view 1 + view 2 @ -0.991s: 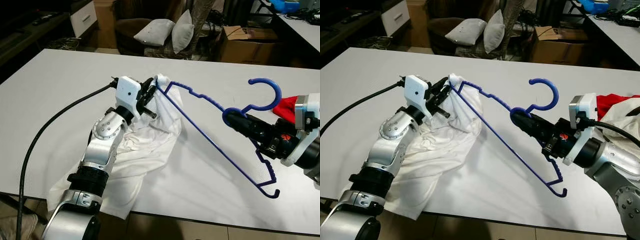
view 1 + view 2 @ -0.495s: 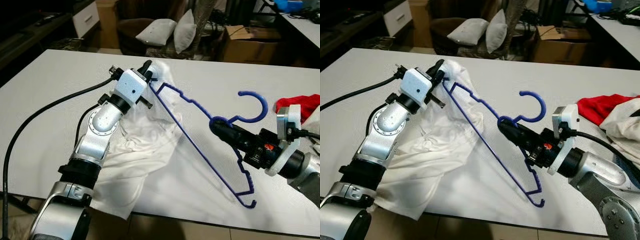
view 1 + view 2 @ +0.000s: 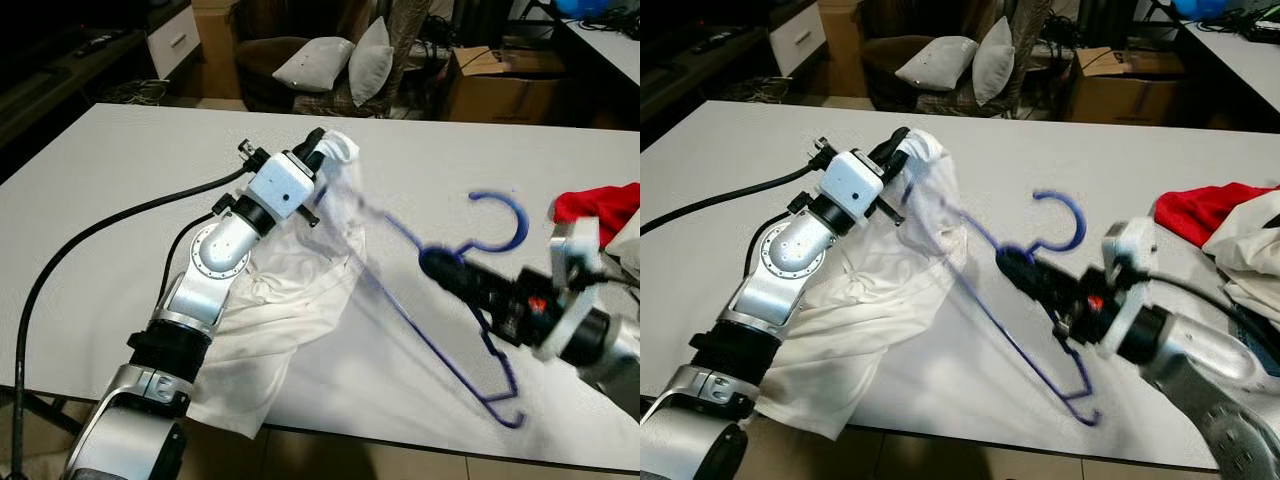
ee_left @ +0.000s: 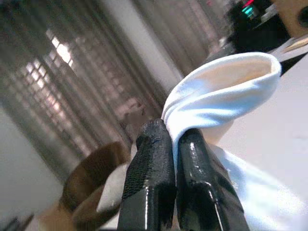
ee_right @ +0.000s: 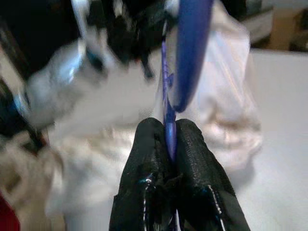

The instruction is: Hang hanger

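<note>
Left hand (image 3: 322, 143) was pinched on the collar edge of the white shirt (image 3: 285, 300), lifted higher toward upper centre than a moment ago. Right hand (image 3: 440, 265) was clamped on the neck of the blue hanger (image 3: 470, 330), centre right above the desk (image 3: 100, 170). Hanger's far arm had pushed deeper into the cloth and blurred, so insertion was mid-motion. Judged: threading underway, hanging not started.

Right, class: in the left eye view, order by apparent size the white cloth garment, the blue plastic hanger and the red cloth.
1. White cloth garment
2. Blue plastic hanger, blurred
3. Red cloth, cut off at the edge
</note>
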Controlling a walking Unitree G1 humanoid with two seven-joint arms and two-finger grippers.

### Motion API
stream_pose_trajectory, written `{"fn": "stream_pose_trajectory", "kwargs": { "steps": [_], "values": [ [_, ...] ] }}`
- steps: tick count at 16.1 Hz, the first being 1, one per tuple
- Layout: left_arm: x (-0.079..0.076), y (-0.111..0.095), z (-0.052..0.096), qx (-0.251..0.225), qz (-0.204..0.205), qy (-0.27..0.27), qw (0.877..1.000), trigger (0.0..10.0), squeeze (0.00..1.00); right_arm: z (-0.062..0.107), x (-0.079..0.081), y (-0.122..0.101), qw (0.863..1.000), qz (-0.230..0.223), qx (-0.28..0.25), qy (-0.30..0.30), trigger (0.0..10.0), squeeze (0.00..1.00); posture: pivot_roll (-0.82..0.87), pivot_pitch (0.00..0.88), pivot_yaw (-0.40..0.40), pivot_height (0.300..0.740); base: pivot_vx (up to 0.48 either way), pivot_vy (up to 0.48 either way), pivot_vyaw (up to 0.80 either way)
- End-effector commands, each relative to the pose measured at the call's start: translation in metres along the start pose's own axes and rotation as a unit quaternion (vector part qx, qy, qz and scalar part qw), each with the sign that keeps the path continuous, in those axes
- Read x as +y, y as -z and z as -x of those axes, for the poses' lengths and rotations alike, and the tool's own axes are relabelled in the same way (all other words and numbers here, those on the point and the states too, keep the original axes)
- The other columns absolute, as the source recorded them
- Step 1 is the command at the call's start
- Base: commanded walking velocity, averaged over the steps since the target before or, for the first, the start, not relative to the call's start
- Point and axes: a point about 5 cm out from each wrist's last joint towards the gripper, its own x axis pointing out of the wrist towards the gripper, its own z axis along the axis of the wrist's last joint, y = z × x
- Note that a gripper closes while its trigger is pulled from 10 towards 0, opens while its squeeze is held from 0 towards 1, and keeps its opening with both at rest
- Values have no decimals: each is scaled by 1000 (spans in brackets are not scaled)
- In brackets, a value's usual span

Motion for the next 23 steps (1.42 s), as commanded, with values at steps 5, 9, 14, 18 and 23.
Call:
{"fn": "stream_pose_trajectory", "kwargs": {
  "steps": [5, 9, 14, 18, 23],
  "values": [
    [69, 30, 22, 101, -13, -131, 986, 0, 0, 22, -8, 0, 999, 23, 36, 33, 10000, 0, -100, 0, 67, 740, 0, 0, 0],
    [23, 28, 50, 87, 126, 87, 984, 0, 0, 47, -25, -23, 992, 31, -28, 118, 10000, 0, -83, 0, 49, 740, 0, 0, 0],
    [18, 57, 68, 201, 81, 78, 973, 10000, 98, 52, -40, -8, 978, 30, 21, 204, 10000, 0, -77, 0, 54, 740, 0, 0, 0],
    [38, 38, 74, 159, 171, 153, 960, 10000, 1000, 39, -37, -4, 981, 23, 17, 193, 10000, 0, -71, 0, 62, 740, 0, 0, 0],
    [96, 14, 77, 88, 246, 76, 962, 10000, 1000, 35, -43, -1, 978, 22, 22, 206, 10000, 0, -61, 0, 59, 740, 0, 0, 0]
  ]
}}
